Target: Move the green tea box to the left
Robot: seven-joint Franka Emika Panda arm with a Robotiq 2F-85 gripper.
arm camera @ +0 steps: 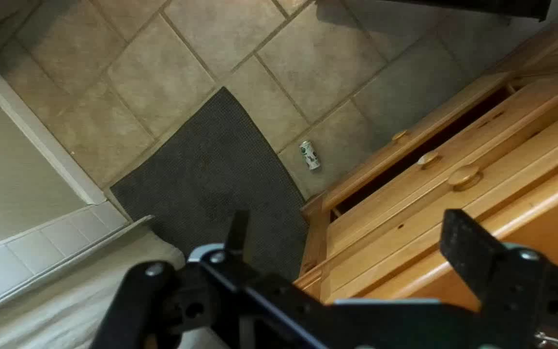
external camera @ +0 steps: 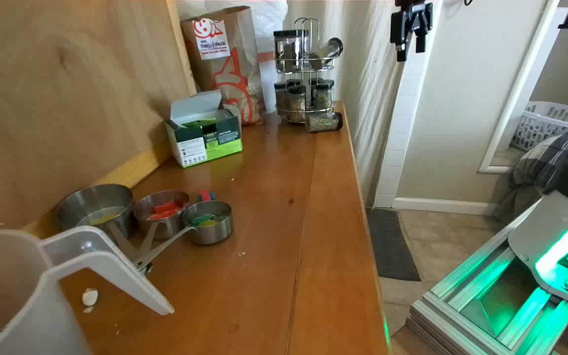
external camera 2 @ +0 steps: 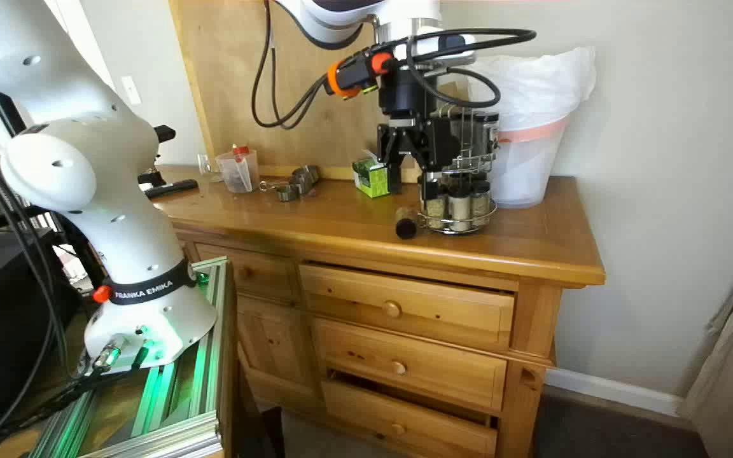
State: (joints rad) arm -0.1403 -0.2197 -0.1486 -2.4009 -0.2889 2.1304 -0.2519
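The green tea box (external camera: 221,142) stands upright on the wooden dresser top, against the plywood panel, with its lid flap raised. It also shows in an exterior view (external camera 2: 373,178), where my gripper stands partly in front of its right side. My gripper (external camera 2: 411,186) is open and empty, pointing down. It hangs in the air off the dresser's front side, higher than the box, as an exterior view shows (external camera: 411,50). In the wrist view, the open fingers (arm camera: 347,218) have only floor, a dark mat and drawer fronts beyond them. The box is out of the wrist view.
A wire spice rack (external camera: 305,61) with a jar (external camera: 324,122) lying at its foot stands near the front edge. A brown paper bag (external camera: 234,74) is behind the box. Metal measuring cups (external camera: 210,231) and a plastic jug (external camera: 13,291) are on the other side.
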